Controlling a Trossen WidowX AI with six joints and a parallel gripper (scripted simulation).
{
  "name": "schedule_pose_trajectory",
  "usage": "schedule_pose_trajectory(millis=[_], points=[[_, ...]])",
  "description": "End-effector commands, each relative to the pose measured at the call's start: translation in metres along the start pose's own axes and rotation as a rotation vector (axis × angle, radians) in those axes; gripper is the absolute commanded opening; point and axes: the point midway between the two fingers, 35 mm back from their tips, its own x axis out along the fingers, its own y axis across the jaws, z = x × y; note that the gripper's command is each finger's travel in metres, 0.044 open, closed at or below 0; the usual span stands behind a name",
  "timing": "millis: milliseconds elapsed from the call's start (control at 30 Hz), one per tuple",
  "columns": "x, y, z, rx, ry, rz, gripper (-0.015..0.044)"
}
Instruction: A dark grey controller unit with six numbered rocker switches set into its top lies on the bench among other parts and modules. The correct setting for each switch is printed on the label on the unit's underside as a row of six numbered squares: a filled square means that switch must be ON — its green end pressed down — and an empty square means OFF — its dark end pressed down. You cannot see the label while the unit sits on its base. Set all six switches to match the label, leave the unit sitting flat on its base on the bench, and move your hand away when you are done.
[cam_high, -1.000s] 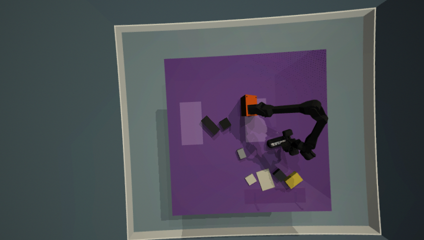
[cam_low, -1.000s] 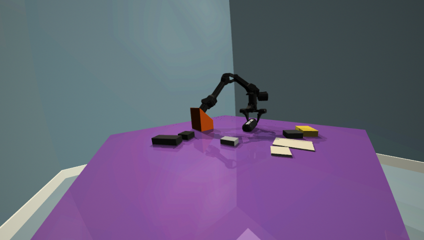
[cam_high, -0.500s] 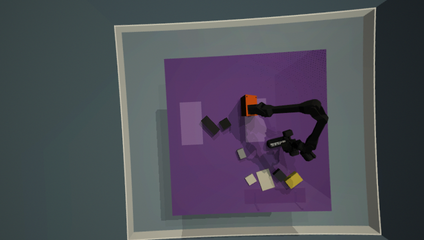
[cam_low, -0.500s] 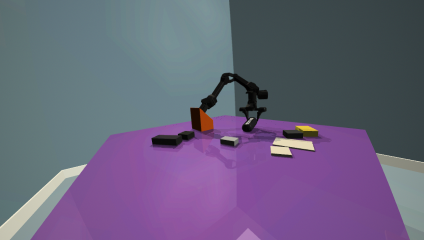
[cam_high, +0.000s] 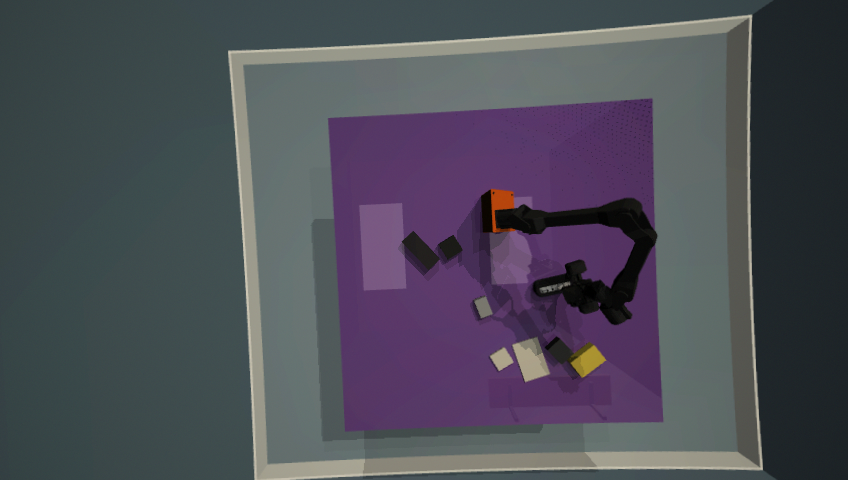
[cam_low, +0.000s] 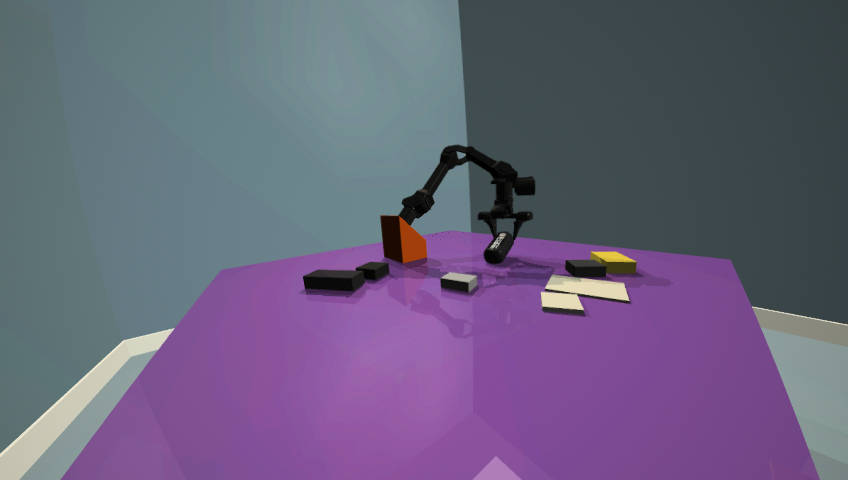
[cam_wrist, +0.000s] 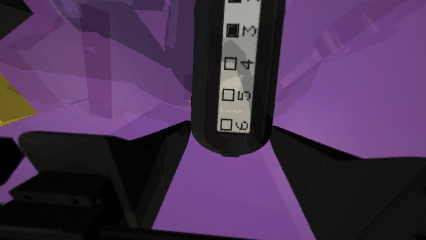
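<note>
The dark controller unit (cam_high: 541, 289) (cam_low: 495, 254) (cam_wrist: 206, 100) hangs tilted, its far end lower, with its underside facing up toward the wrist camera. My gripper (cam_high: 570, 286) (cam_low: 506, 236) (cam_wrist: 229, 128) is shut on it, one finger on each long side near the 6 end. The white label (cam_high: 554, 287) (cam_wrist: 242, 77) shows square 3 filled and squares 4, 5 and 6 empty. The square beyond 3 is cut off by the top edge of the wrist view. The rocker switches face away and are hidden.
An orange wedge (cam_high: 502, 199) (cam_low: 412, 243) stands at the arm's base. Dark blocks (cam_high: 420, 251) (cam_high: 449, 247) and a grey block (cam_high: 483, 306) (cam_low: 458, 281) lie around. Cream plates (cam_high: 530, 365) (cam_low: 562, 302), another dark block (cam_low: 585, 267) and a yellow block (cam_high: 587, 360) (cam_low: 612, 260) lie together.
</note>
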Motion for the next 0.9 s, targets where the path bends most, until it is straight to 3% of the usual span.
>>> schedule_pose_trajectory(millis=[0, 867], points=[[-0.005, 0.002, 0.002, -0.002, -0.003, 0.008, 0.0335], [-0.021, 0.001, 0.016, -0.002, -0.005, 0.008, 0.0335]])
